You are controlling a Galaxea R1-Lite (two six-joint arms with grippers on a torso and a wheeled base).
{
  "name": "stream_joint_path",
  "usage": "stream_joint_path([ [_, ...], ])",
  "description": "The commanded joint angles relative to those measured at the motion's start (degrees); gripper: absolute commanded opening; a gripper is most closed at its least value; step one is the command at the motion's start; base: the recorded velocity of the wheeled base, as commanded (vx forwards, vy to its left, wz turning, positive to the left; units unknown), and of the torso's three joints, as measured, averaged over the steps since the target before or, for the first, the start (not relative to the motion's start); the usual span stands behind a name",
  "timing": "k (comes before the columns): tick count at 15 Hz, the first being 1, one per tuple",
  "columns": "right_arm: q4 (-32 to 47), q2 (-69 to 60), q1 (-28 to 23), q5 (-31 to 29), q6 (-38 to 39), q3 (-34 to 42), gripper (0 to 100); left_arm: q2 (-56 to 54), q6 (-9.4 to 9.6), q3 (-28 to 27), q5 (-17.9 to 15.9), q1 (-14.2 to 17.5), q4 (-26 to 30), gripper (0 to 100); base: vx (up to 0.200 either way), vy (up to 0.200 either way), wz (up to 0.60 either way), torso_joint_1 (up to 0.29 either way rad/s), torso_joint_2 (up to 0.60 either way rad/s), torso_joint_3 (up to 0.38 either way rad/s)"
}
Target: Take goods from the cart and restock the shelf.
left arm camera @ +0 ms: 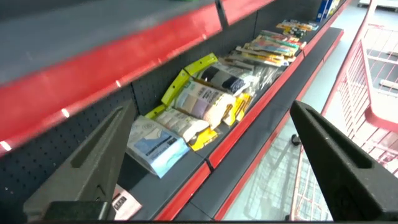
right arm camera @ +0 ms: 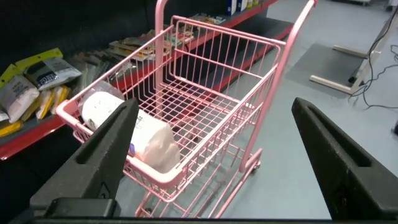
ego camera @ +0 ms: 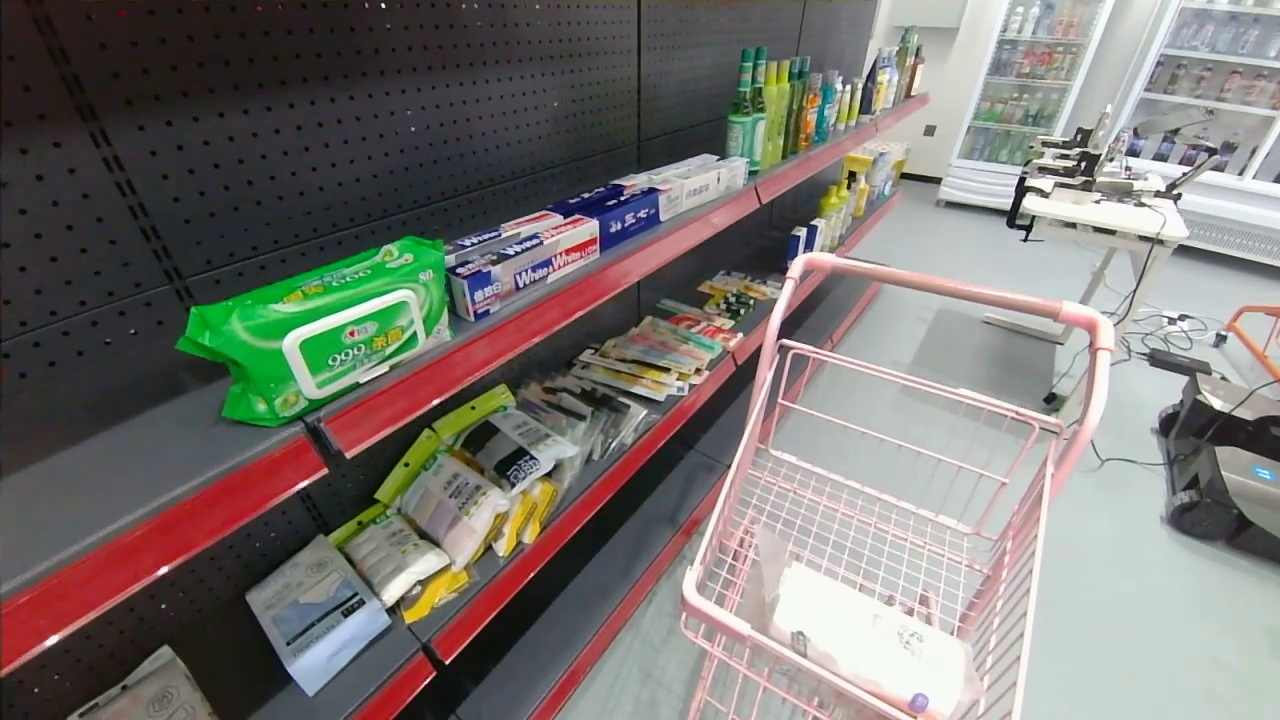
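A pink wire cart [ego camera: 1010, 300] stands in the aisle beside the shelf, holding a white wrapped pack [ego camera: 870, 640] at its near end. In the right wrist view the cart [right arm camera: 280, 43] and the white pack [right arm camera: 146, 140] lie ahead of my right gripper [right arm camera: 214, 155], which is open and empty, short of the cart. My left gripper [left arm camera: 211, 158] is open and empty, facing the middle shelf of bagged goods [left arm camera: 205, 102]. A green wet-wipes pack [ego camera: 325, 325] rests on the top red-edged shelf [ego camera: 560, 310].
Toothpaste boxes [ego camera: 525, 260] and bottles [ego camera: 770, 110] line the top shelf. Packets fill the middle shelf [ego camera: 600, 395]. A white table [ego camera: 1105, 220], floor cables and another robot base [ego camera: 1220, 470] stand to the right. Drink coolers are at the back.
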Motion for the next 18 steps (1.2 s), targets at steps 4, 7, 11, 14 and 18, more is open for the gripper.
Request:
stream_joint_path([
  [4,0.0,0.1,0.0,0.0,0.0,0.0,100,0.1,0.0,0.0,0.0,0.0,0.0,100,0.0,0.0,0.0,-0.238,0.55,0.321],
  [7,0.1,0.1,0.0,0.0,0.0,0.0,100,0.0,0.0,0.0,0.0,0.1,0.0,100,0.0,0.0,0.0,-0.194,0.47,0.277],
  [11,0.0,0.1,0.0,0.0,0.0,0.0,100,0.0,0.0,0.0,0.0,0.1,0.0,100,0.0,0.0,0.0,-0.038,0.09,0.055],
  [14,0.0,0.5,0.1,0.1,-0.1,0.0,100,0.0,0.0,0.0,0.0,0.0,0.0,100,0.0,0.0,0.0,0.0,0.0,0.0],
  [18,0.9,25.4,-0.1,3.8,1.0,-26.4,100,0.0,0.0,0.0,0.0,0.0,0.0,100,0.0,0.0,0.0,0.0,0.0,0.0],
])
